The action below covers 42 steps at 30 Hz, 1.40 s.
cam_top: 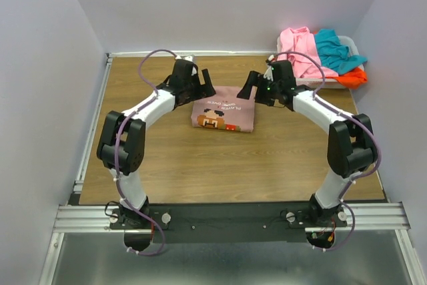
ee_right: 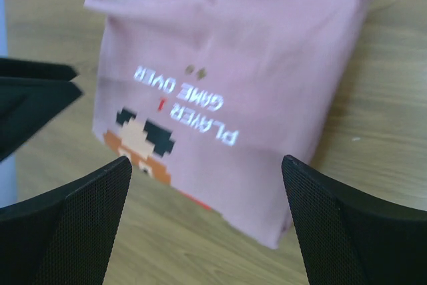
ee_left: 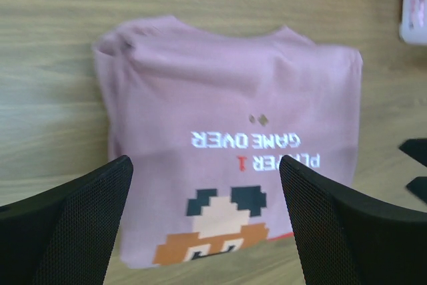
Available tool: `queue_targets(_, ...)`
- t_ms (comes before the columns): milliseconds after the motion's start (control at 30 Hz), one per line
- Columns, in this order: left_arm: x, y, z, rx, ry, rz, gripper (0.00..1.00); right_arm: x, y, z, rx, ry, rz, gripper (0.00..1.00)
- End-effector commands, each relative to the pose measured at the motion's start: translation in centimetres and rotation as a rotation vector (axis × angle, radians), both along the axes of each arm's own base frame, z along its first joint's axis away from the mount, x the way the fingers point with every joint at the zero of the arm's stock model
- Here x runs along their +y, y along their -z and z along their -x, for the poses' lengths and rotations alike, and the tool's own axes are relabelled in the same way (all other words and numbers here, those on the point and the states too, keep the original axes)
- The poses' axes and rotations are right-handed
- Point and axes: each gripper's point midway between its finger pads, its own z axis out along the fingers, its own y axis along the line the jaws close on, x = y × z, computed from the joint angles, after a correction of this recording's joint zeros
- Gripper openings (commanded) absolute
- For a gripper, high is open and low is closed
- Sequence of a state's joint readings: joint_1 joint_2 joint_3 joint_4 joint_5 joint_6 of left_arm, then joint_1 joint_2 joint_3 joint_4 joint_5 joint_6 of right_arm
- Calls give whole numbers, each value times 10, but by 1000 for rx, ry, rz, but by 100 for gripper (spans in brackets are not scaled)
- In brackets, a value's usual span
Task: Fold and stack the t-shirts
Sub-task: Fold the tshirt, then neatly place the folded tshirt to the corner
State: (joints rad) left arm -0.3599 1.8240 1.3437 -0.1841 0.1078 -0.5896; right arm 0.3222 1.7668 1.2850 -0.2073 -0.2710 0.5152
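Both arms lean in over the wooden table [cam_top: 167, 158], and there it is: the mauve-pink t-shirt [cam_top: 223, 115], folded into a tidy rectangle and lying flat just above the centre of the top view. The print faces up, a pixel figure in brown, black and cream under white lettering that reads PLAYER 1 GAME OVER.

The left gripper [cam_top: 200, 82] hangs at the shirt's upper left corner, jaws spread wide, nothing in them. The right gripper [cam_top: 253, 86] mirrors it at the upper right corner, just as wide and just as empty.

In the left wrist view, two black mesh-faced fingers [ee_left: 80, 225] fill the bottom corners, far apart, with the folded shirt lying between and beyond them, its print upside down in the frame. The right wrist view shows the same, its fingers [ee_right: 73, 231] wide with the shirt flat on the wood beyond.

At the upper right of the top view, the white basket [cam_top: 325, 83] holds the rest. A bright pink tee [cam_top: 300, 48] sits on the left, a teal one [cam_top: 333, 51] beside it, and an orange-red one [cam_top: 355, 77] spills out at the lower right.
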Motion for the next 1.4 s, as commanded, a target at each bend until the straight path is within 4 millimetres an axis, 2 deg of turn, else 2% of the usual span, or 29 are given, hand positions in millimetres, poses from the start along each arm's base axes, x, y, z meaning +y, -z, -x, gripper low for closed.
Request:
queue_targets(0, -38, -3, 14, -25, 129, 69, 98, 32, 20, 22, 55, -109, -97, 100)
queue_targets(200, -38, 42, 23, 57, 134, 51, 98, 37, 45, 14, 91, -117, -85, 100)
queue_targets(233, -37, 51, 25, 73, 134, 46, 98, 36, 57, 13, 113, -111, -73, 100)
queue_targets(333, -31, 76, 33, 120, 126, 18, 98, 35, 75, 14, 148, -101, -57, 100)
queue_targets(400, -23, 99, 45, 175, 112, -1, 98, 32, 92, 16, 180, -89, -37, 100)
queue_targets(433, -22, 100, 45, 176, 111, -2, 98, 30, 98, 18, 192, -88, -32, 100)
queue_targets(467, -19, 109, 53, 200, 109, -9, 98, 28, 102, 18, 195, -76, -17, 100)
queue_targets(600, -4, 128, 70, 242, 68, -40, 98, 18, 117, 23, 211, -57, 29, 100)
queue_targets(700, 4, 122, 76, 233, 50, -44, 98, 16, 111, 26, 191, -71, 38, 100)
queue_targets(733, 3, 108, 73, 201, 52, -33, 98, 17, 95, 25, 155, -78, 27, 100)
queue_targets(800, 0, 91, 72, 167, 61, -15, 98, 16, 77, 25, 114, -83, 23, 100)
queue_targets(833, -3, 70, 71, 120, 69, 3, 98, 15, 54, 25, 64, -84, 10, 100)
queue_targets(867, -4, 61, 72, 102, 69, 3, 98, 15, 41, 27, 34, -84, 5, 100)
queue_targets(900, -4, 53, 74, 83, 71, 7, 98, 10, 38, 35, 27, -80, 12, 100)
queue_targets(933, -4, 33, 74, 38, 72, 19, 98, 7, 12, 39, -35, -73, -2, 100)
queue_targets(967, -2, 27, 77, 25, 70, 21, 98, 1, 5, 43, -54, -55, 7, 100)
queue_targets(1000, 4, 26, 79, 18, 49, 5, 98, -4, 2, 49, -64, -42, 13, 100)
queue_targets(1033, 9, 22, 80, 5, 32, -6, 98, -12, 7, 62, -52, -28, 23, 100)
queue_targets(1067, 15, 16, 80, -9, 10, -21, 98, -20, -8, 68, -99, 3, 29, 100)
queue_targets(1100, 26, 21, 81, 9, -33, -63, 98, -24, -13, 75, -110, 17, 27, 100)
queue_targets(1133, 36, 20, 76, 4, -80, -96, 98, -34, -2, 85, -92, 46, 49, 100)
queue_targets(1167, 42, 25, 76, 18, -100, -119, 98, -36, -3, 92, -91, 49, 46, 100)
queue_targets(1200, 47, 25, 73, 14, -118, -138, 98, -43, -16, 97, -127, 75, 45, 100)
queue_targets(1233, 49, 29, 70, 21, -124, -145, 98, -50, -7, 105, -110, 95, 60, 100)
queue_targets(1267, 48, 31, 68, 21, -112, -146, 98, -54, -15, 111, -129, 105, 59, 100)
queue_targets(1333, 46, 33, 64, 28, -103, -145, 98, -59, -15, 117, -133, 120, 67, 100)
queue_targets(1367, 44, 41, 63, 47, -98, -152, 98, -61, -15, 120, -131, 124, 70, 100)
